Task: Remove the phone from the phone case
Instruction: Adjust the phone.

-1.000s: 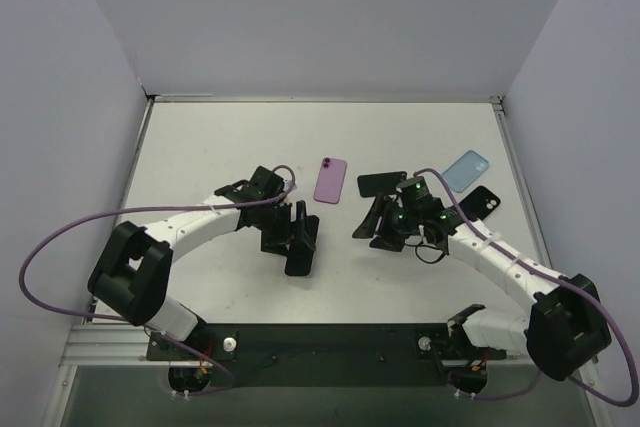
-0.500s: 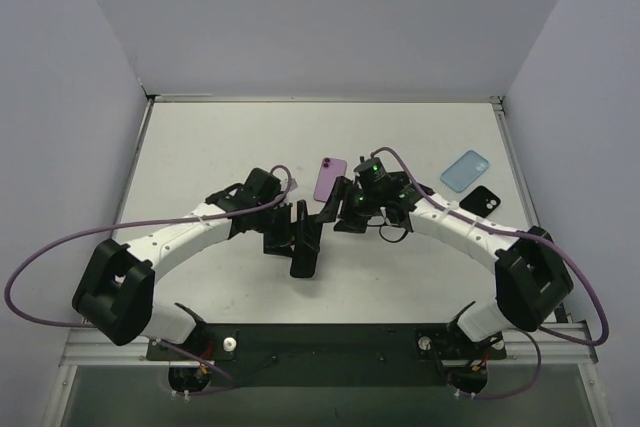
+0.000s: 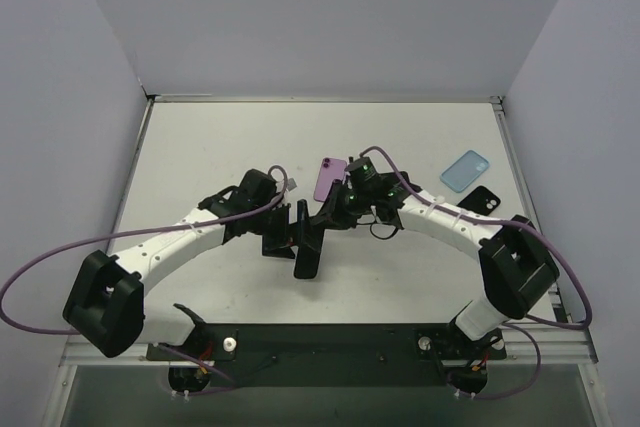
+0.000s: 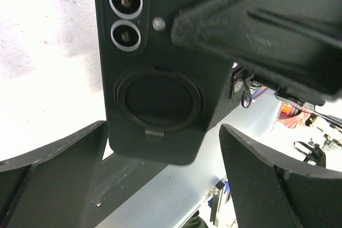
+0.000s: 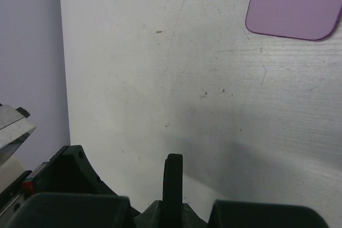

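Our right gripper [image 3: 332,217] pinches a black cased phone [image 4: 155,68], twin lenses, ring mount; left gripper [image 4: 163,126] gapes; screen hidden.

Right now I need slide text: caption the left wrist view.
Right gripper pinches the cased phone by its camera end, with the open left gripper flanking it.

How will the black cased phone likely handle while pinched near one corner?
Likely stiff: the black cased phone looks flat though the right tool pinches only one corner. Held off-centre, it may swing. Its matte back probably resists slipping.
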Robot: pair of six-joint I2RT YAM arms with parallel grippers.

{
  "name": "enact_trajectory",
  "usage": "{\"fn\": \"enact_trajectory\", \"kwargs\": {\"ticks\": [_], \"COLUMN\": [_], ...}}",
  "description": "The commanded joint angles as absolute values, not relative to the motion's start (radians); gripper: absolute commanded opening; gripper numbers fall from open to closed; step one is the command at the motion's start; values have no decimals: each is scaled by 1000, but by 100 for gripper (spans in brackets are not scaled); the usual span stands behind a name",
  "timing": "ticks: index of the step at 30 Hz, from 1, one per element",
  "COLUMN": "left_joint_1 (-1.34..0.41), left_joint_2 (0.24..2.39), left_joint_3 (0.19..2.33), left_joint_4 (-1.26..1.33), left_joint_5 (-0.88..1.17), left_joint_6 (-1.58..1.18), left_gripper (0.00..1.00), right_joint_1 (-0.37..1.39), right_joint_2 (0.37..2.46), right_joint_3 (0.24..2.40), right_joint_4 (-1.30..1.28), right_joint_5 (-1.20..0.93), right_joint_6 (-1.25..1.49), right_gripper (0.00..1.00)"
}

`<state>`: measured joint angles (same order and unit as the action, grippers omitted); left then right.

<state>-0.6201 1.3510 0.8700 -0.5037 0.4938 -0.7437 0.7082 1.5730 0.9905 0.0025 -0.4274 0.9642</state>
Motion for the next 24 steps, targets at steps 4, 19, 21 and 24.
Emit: {"fn": "enact_trajectory", "kwargs": {"ticks": [4,19,21,24], "left_joint_1": [-539,-505,-511,-520], "left_joint_2": [1198,1279,1298,1318], "left_joint_3": [850,611,601,566], "left_joint_4": [-387,287,320,464], "left_joint_5": [649,927,930,945], "left_joint_6": [-744,-1043,-1066,-1149], "left_gripper": [96,97,97,89], "right_joint_1": [592,483,485,485], "right_joint_2": [1412,1287,1298,1325], "right_joint_3": [924,692,675,641], "right_joint_4": [63,510,628,775], "right_joint_5": [-560,-955,-979,-1002], "right_joint_6": [901,1023,1092,1181], "right_gripper": [0,0,0,0]}}
